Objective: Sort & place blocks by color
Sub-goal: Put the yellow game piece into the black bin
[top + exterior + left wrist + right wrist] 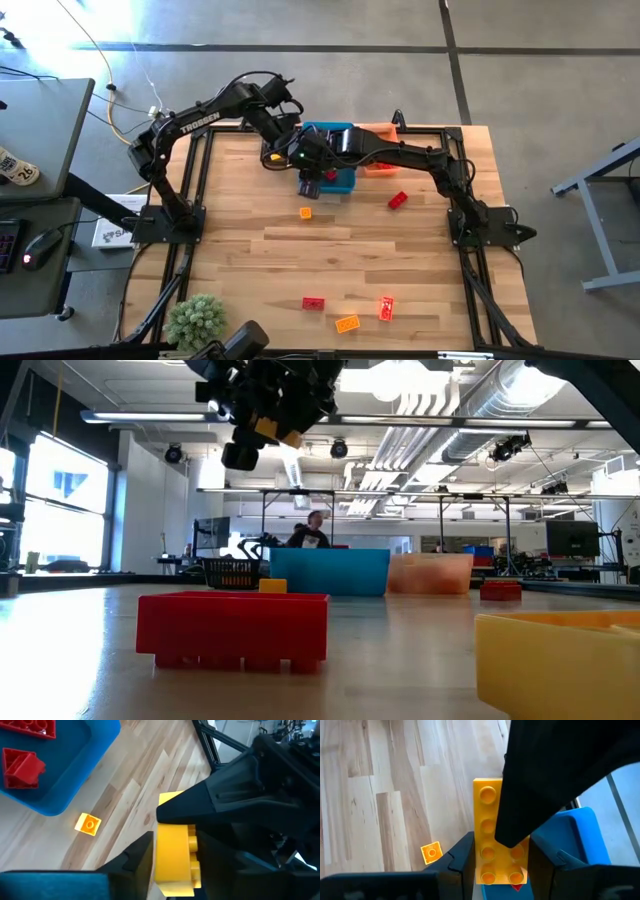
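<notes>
While both pincers clamp yellow brick (492, 840), blue bin (340, 180) sits below.

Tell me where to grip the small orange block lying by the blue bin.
Grip the orange block across two opposite side walls, coming straight down from above: it lies flat, stud up, with all sides free. First free a gripper: the left gripper and right gripper are both shut on a yellow block.
</notes>
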